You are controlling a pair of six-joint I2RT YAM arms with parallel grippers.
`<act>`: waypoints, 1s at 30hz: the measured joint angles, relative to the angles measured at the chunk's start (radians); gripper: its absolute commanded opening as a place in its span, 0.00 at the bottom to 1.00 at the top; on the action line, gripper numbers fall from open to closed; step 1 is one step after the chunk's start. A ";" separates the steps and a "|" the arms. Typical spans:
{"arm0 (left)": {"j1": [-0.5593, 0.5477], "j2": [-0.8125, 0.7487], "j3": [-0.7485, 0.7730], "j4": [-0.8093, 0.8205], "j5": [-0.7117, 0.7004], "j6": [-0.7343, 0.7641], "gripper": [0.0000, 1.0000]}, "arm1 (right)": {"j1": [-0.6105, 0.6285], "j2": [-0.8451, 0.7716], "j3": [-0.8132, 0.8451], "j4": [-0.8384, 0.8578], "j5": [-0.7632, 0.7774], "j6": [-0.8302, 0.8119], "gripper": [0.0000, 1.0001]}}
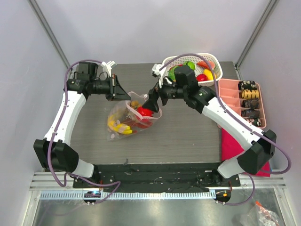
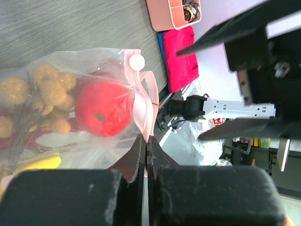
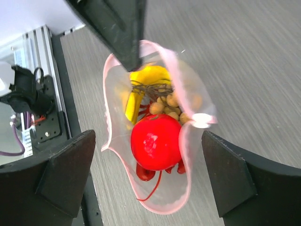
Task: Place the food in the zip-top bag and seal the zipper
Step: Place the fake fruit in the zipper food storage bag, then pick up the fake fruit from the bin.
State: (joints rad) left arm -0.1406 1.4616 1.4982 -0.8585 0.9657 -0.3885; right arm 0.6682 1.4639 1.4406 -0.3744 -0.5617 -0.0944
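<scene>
Right, centre-left of the top view, on the dark bench [image 1: 188, 136]: zip-top bag [image 1: 129, 117], mouth gaping toward frame centre. Pinched at its upper-left mouth edge by the left gripper [image 1: 123, 95]; jaws closed tight on the pinkish zipper [image 2: 143, 101], seen running straight into the seam between them at bottom centre of the left wrist view. Over the right side of the mouth, right gripper [image 1: 149, 104], jaws spread wide, gripping nothing. In the right wrist view, black fingers [image 3: 61, 179] at lower left and lower right, open bag between them, touching neither.

Already inside the bag: red round fruit [image 3: 155, 141] nearest the mouth, brown berry cluster [image 2: 42, 94] behind it, yellow bananas [image 1: 117, 126] deepest, red chilli pepper [image 3: 143, 172] tucked under the fruit.

Around: white lattice basket [image 1: 214, 59] at upper right, holding more toy foods [image 1: 201, 76] in green, red and yellow. Just right of it, pink compartment tray [image 1: 228, 96], dark brown items in its right-hand cells. Red cloth [image 1: 229, 146] at the bench's right edge, crossed by the right forearm.

In the way: right wrist body over the basket's left part, hiding whatever lies there.

Hard to read: deeper bag contents smeared by plastic glare, piece count unclear. Lower third of the left wrist view filled by blurred black jaw blocks.
</scene>
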 measured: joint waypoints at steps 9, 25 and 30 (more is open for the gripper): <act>0.000 0.000 0.000 0.008 0.000 -0.001 0.00 | -0.360 0.111 0.169 -0.052 -0.055 0.073 0.96; 0.002 0.001 -0.020 0.019 0.004 0.003 0.00 | -0.669 0.865 0.825 -0.127 0.277 0.051 0.98; 0.004 0.001 -0.026 0.019 0.004 0.008 0.00 | -0.662 0.961 0.848 -0.037 0.291 0.137 0.99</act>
State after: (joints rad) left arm -0.1364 1.4624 1.4727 -0.8394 0.9695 -0.3801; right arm 0.0063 2.4248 2.2883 -0.4114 -0.2703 0.0422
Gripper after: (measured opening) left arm 0.006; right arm 0.989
